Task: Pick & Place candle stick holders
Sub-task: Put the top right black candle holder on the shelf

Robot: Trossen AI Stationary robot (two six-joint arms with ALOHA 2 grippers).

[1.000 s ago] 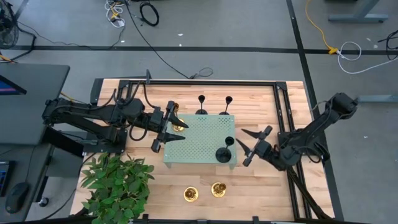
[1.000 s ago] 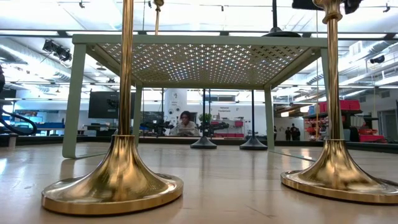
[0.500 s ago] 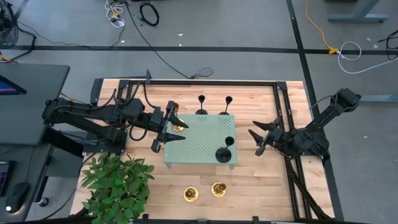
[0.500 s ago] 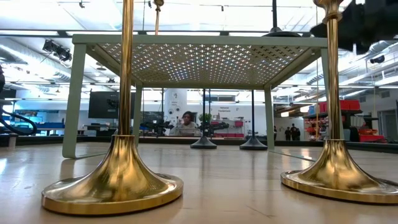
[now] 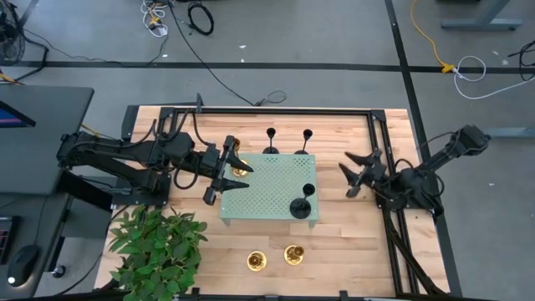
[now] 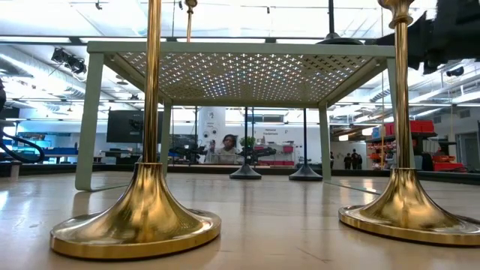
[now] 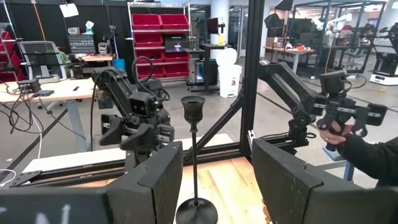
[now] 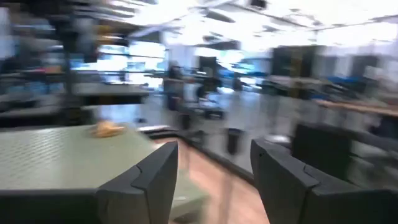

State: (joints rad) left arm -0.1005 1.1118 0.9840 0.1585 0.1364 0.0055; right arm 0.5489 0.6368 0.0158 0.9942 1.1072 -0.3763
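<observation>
On the pale green perforated tray, one black candle stick holder is seen placed; both the left end effector and right end effector are spread, empty, a further pick judged next.

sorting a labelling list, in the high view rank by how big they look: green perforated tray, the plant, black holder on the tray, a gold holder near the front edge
1. Plant and green perforated tray: too alike to rank.
2. Black holder on the tray.
3. Gold holder, seen from above.
</observation>
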